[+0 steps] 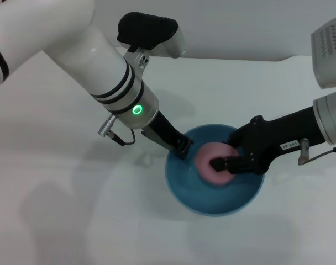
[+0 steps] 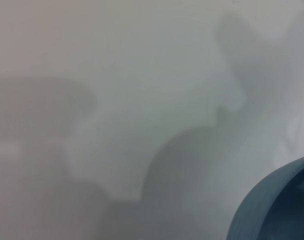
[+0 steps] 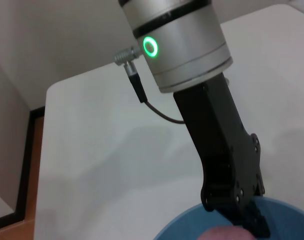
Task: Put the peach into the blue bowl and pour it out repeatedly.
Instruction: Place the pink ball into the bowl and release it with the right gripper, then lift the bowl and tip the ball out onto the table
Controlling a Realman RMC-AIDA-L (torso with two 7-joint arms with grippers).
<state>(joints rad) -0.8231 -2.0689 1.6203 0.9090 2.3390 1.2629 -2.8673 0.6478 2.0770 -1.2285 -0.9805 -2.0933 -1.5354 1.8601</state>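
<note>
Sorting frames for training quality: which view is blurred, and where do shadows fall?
Left wrist view: soft and hazy, broad grey shadows on the table, only a blue bowl edge showing. Head view: sharp, faint shadows left of the bowl. Right wrist view: left pincer crisp, the peach at the frame edge blurred.

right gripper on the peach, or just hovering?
Hovering. In the head view the right gripper has its black fingers slightly apart above the small round pink toy peach, over the round light-blue plastic bowl.
</note>
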